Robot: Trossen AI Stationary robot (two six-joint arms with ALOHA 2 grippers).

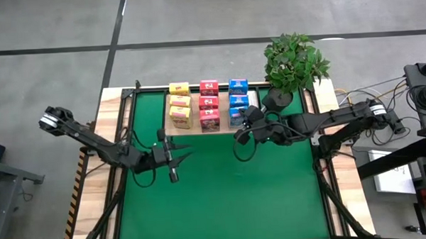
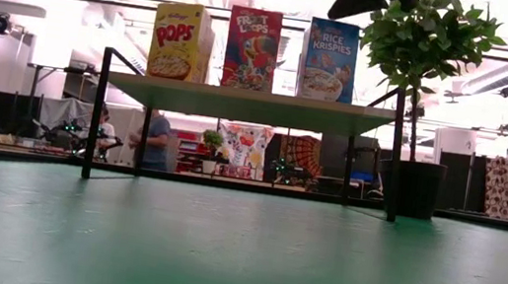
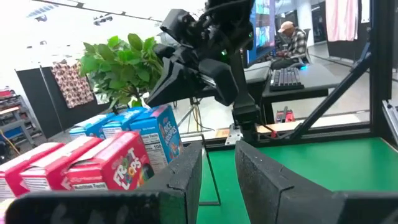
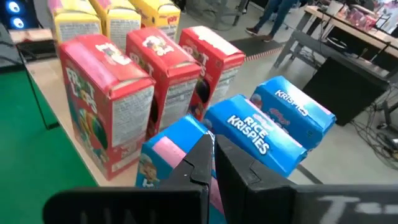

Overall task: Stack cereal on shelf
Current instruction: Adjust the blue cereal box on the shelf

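Observation:
Nine small cereal boxes stand on their bases on the light-wood shelf (image 1: 192, 130) in three rows: yellow (image 1: 179, 103), pink-red (image 1: 209, 105) and blue (image 1: 238, 97). In the low view the front boxes stand upright on the shelf board (image 2: 249, 105). My right gripper (image 1: 243, 125) hovers at the near end of the blue row. In its wrist view the fingers (image 4: 212, 158) are shut, just above the nearest blue box (image 4: 168, 158). My left gripper (image 1: 175, 158) waits open and empty over the green mat, left of centre (image 3: 217, 168). My right gripper's shut fingertips (image 4: 202, 155) stand at the top edge of the nearest blue box (image 4: 186, 134), coming from above and the table's near right. Whether they touch the box, I cannot tell.
A potted plant (image 1: 294, 60) stands at the shelf's right end, close behind my right arm. The green mat (image 1: 223, 197) stretches toward the near edge, framed by black rails. Cables loop under my right wrist (image 1: 242, 147). People sit at desks beyond the table.

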